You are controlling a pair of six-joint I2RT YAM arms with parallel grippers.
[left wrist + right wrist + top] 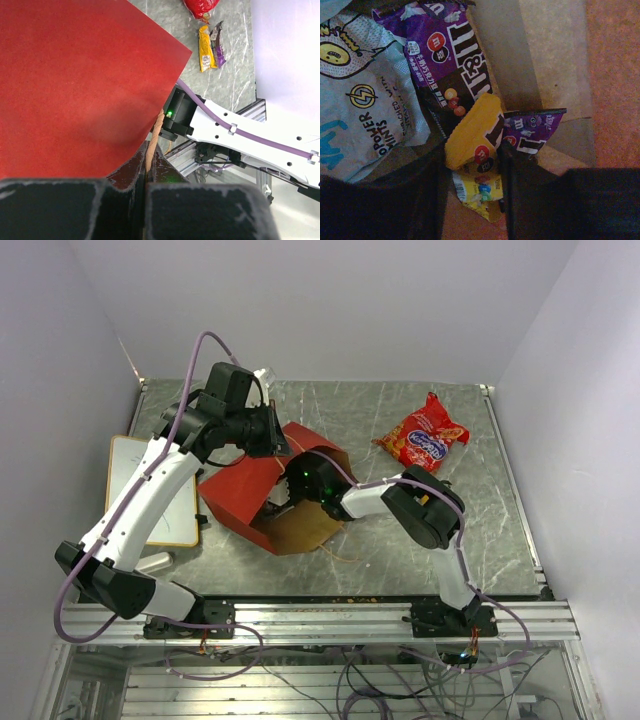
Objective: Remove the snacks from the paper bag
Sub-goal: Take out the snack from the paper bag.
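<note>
The red paper bag (pixel 240 490) lies on its side, its brown mouth facing the arms. My left gripper (pixel 277 435) is shut on the bag's twisted handle (pixel 152 142), pinched between the fingers (pixel 148 162) at the bag's top edge. My right gripper (pixel 472 165) is deep inside the bag, its fingers closing on either side of a yellow candy packet (pixel 475 135). Around it lie a purple packet (pixel 445 50), a smaller purple one (pixel 535 131) and a light-blue mints packet (pixel 360 100). The red chip bag (pixel 423 435) lies on the table at the back right.
A yellow packet (pixel 204 47) and a purple packet (pixel 218 44) lie on the table beside the chip bag (pixel 200 7). A yellow-framed whiteboard (pixel 125 475) and a white eraser (pixel 152 562) sit at the left. The aluminium rail (pixel 330 615) runs along the near edge.
</note>
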